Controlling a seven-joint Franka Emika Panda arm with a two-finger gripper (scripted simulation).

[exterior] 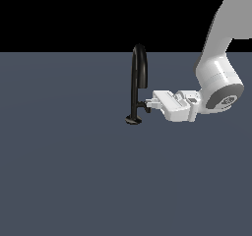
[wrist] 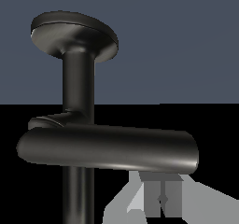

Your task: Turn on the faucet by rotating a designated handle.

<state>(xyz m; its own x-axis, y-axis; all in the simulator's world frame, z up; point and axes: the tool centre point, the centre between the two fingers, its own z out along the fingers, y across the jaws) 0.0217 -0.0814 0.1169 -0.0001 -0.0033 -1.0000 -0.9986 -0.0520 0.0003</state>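
We see a black faucet (exterior: pixel 138 77) standing upright on a plain grey surface (exterior: pixel 64 171), near its middle. Our white gripper (exterior: pixel 149 103) reaches in level from the exterior view's right, its tip at the short handle (wrist: pixel 107 147) low on the stem. We cannot tell whether the jaws are spread or closed.

Arm (exterior: pixel 216 38) came down from the exterior view's upper right, wrist (exterior: pixel 221 90) bent, gripper (exterior: pixel 149 103) held level, pointing to that view's left; finger spacing unclear.
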